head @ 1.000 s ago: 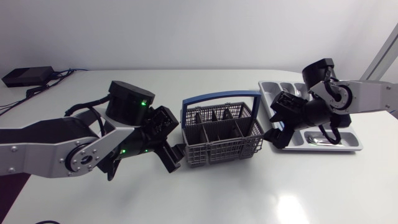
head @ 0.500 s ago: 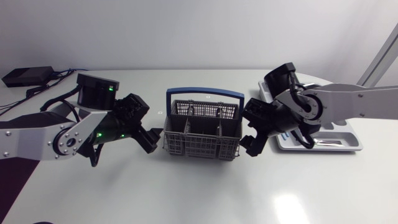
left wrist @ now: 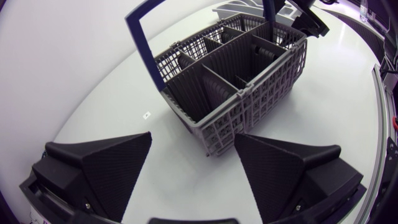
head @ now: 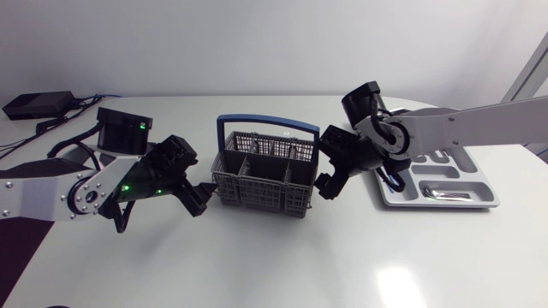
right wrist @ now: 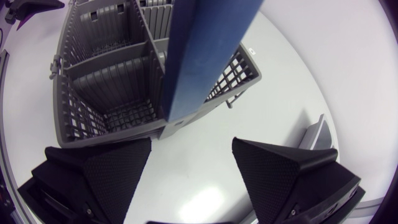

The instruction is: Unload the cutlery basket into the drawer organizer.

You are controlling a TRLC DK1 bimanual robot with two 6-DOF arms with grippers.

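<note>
The grey mesh cutlery basket (head: 264,174) with its blue hoop handle (head: 267,125) stands mid-table, and I see no cutlery in its compartments. My left gripper (head: 201,185) sits at its left end, open; in the left wrist view the gripper (left wrist: 193,171) has the basket (left wrist: 236,81) corner just ahead of its fingers. My right gripper (head: 328,165) is at the basket's right end, open. In the right wrist view the gripper (right wrist: 193,168) faces the basket (right wrist: 106,81) and the handle (right wrist: 205,50). The grey drawer organizer (head: 476,197) lies to the right with cutlery in it.
A black box (head: 38,104) with cables sits at the table's back left corner. White tabletop stretches in front of the basket. A corner of the organizer (right wrist: 314,134) shows beside my right gripper.
The basket has slid left, away from the organizer. My right gripper followed it from the organizer side, and my left arm drew back leftward. Both stayed open.
</note>
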